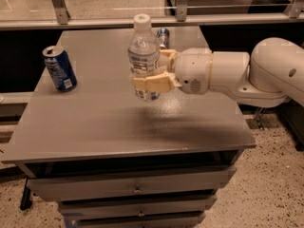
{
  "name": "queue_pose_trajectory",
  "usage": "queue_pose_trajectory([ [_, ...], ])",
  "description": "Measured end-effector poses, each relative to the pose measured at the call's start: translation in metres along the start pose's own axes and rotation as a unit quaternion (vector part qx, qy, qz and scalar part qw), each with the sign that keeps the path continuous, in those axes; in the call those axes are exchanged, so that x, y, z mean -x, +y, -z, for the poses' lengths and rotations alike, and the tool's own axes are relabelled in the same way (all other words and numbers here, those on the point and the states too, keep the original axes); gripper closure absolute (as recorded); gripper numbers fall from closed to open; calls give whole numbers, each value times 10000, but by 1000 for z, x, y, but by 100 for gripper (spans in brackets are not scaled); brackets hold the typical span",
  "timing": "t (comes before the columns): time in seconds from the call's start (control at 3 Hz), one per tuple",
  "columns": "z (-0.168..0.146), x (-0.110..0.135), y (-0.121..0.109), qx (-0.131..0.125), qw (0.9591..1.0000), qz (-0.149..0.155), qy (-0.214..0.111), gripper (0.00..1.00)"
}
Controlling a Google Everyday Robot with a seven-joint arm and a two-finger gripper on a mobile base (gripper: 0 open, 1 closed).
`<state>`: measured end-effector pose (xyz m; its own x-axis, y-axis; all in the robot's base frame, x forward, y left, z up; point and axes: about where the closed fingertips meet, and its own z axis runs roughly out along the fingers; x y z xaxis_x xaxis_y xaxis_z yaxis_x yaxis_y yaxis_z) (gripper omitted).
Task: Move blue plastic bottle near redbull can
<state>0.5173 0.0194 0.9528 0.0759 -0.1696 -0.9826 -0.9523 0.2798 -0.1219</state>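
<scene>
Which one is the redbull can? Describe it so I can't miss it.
Start at the grey table and go to its far edge, right of centre. The redbull can peeks out there just behind the bottle that the gripper holds mid-table. It is slim and silver-blue, unlike the wider dark blue can at the left edge.

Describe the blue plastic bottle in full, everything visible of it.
The blue plastic bottle is clear plastic with a white cap and a white-and-blue label around its middle. It is upright and seems to be held just above the grey table, near the table's middle. The claw is shut on its lower half, with tan fingers pressing it from either side. The redbull can shows partly behind it.
</scene>
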Motion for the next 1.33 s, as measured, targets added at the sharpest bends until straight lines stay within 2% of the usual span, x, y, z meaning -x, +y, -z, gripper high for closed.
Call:
queue_pose_trajectory([
  [0.33, 14, 1, -11, -138, 9998, 81, 121, 100],
  [0.67, 57, -4, -44, -548, 9980, 167, 275, 100],
  [1.0, 114, -12, -82, -1103, 9928, 183, 421, 100],
  [1.33, 164, -23, -116, -1596, 9859, 188, 466, 100],
])
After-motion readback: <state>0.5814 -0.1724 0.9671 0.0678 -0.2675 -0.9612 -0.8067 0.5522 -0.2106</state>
